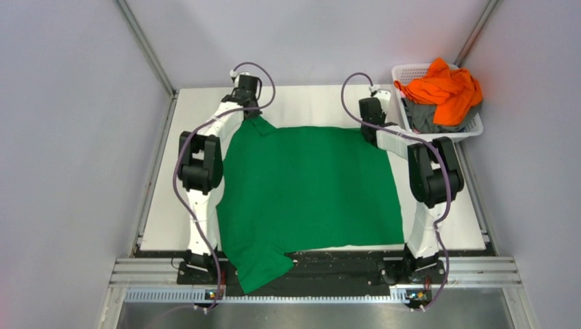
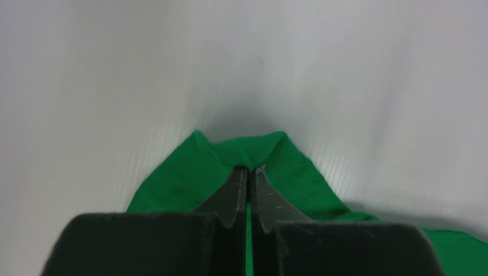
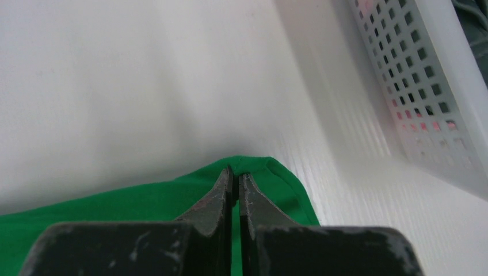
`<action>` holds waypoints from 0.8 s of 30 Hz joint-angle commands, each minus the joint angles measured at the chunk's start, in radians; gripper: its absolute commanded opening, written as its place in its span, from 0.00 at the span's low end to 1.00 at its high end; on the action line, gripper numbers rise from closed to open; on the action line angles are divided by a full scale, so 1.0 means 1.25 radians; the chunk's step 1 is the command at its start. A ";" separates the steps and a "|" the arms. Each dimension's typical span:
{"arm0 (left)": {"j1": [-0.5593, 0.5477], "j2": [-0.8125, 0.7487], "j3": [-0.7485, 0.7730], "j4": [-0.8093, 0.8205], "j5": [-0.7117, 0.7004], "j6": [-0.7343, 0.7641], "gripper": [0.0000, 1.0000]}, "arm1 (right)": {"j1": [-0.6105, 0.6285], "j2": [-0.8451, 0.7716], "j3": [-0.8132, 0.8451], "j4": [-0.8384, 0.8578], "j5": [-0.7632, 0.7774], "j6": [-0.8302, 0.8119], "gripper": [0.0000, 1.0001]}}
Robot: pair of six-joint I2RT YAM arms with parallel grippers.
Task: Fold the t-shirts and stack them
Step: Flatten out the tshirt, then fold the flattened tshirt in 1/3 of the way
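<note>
A bright green t-shirt (image 1: 308,188) lies spread over the white table, one sleeve hanging over the near edge. My left gripper (image 1: 248,115) is shut on its far left corner; in the left wrist view the green cloth (image 2: 190,172) bunches round the closed gripper (image 2: 249,170). My right gripper (image 1: 370,127) is shut on the far right corner; in the right wrist view the green cloth (image 3: 115,210) is pinched between the closed gripper (image 3: 236,171). An orange t-shirt (image 1: 442,89) and a grey one (image 1: 425,118) lie in the basket.
The white lattice basket (image 1: 410,72) stands at the far right corner of the table, close to my right gripper; its wall also shows in the right wrist view (image 3: 426,92). Grey walls enclose the table on three sides. A metal rail (image 1: 315,271) runs along the near edge.
</note>
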 commanded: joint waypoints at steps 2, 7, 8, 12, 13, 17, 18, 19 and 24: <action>0.004 -0.254 -0.222 -0.003 0.084 -0.111 0.00 | -0.007 -0.149 -0.061 -0.074 -0.031 -0.013 0.00; 0.002 -0.462 -0.426 0.003 0.077 -0.212 0.00 | -0.005 -0.231 -0.102 -0.125 -0.027 -0.025 0.00; 0.000 -0.503 -0.489 0.020 0.083 -0.230 0.00 | -0.006 -0.245 -0.107 -0.134 -0.026 -0.032 0.00; -0.018 -0.636 -0.604 0.005 0.086 -0.293 0.00 | -0.006 -0.292 -0.118 -0.167 -0.018 -0.063 0.00; -0.025 -0.666 -0.621 -0.019 0.074 -0.311 0.00 | -0.006 -0.298 -0.119 -0.175 -0.017 -0.066 0.00; -0.052 -0.781 -0.672 -0.136 0.014 -0.367 0.00 | -0.008 -0.319 -0.126 -0.189 -0.037 -0.083 0.00; -0.056 -0.804 -0.676 -0.167 0.004 -0.375 0.00 | -0.009 -0.320 -0.124 -0.194 -0.043 -0.088 0.00; -0.060 -0.825 -0.681 -0.200 -0.001 -0.386 0.00 | -0.009 -0.322 -0.122 -0.201 -0.047 -0.092 0.00; -0.106 -0.915 -0.730 -0.300 0.004 -0.464 0.00 | -0.011 -0.335 -0.121 -0.242 -0.056 -0.104 0.00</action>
